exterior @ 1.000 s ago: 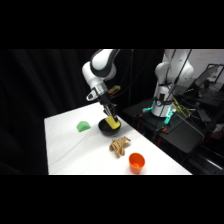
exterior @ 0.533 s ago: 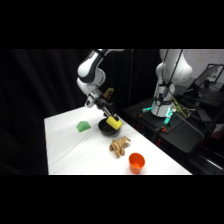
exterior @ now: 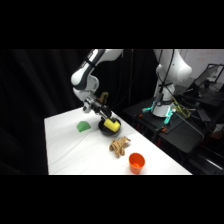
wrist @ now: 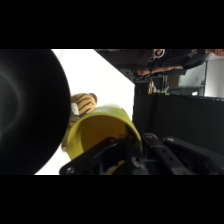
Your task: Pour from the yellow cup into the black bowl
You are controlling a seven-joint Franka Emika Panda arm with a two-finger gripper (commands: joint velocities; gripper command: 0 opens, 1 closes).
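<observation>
- The yellow cup (exterior: 112,126) is held by the gripper (exterior: 106,120), whose fingers are clamped on it; in the wrist view the cup (wrist: 102,132) is seen close before the black linkage, with its open mouth turned toward the camera.
- The cup is held tilted over the black bowl (exterior: 103,128), which stands near the far edge of the white table (exterior: 75,152). In the side view the cup appears just above the bowl's right part.
- In the wrist view the bowl (wrist: 27,107) fills the left side as a large dark round form, and the cup's rim is just beside it.
- The step in hand is judged to be the pouring itself, because the cup is already tipped above the bowl.
- Whether anything comes out of the cup cannot be told.
- For the next move, more tilt toward the bowl is probably needed, with the rim kept over the bowl's inside, so that nothing falls on the table.
- A small striped toy (exterior: 119,146), an orange cup (exterior: 136,162) and a green item (exterior: 83,127) lie apart from the bowl and are not touched.
</observation>
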